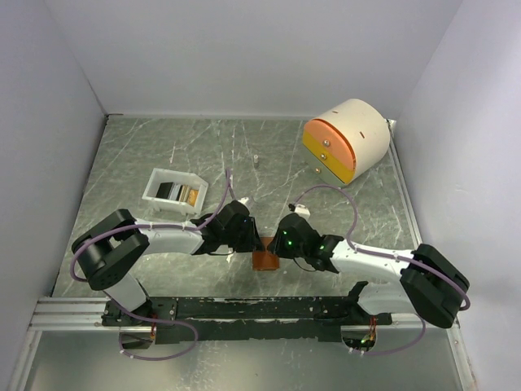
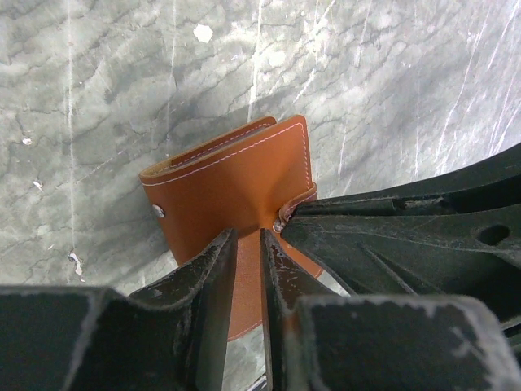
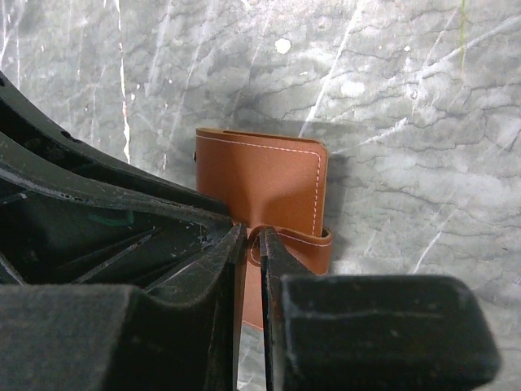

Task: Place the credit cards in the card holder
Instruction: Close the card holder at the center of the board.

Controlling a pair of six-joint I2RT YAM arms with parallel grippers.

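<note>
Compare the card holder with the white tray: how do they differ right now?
The card holder is brown leather, folded shut; the white tray is open-topped plastic. The card holder lies on the table under the left gripper and the right gripper; the tray stands untouched, cards inside. Both are small and rectangular.

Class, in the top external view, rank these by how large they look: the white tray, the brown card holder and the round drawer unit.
1. Round drawer unit, clearly the largest.
2. White tray.
3. Card holder, the smallest, though only part of it shows.
</note>
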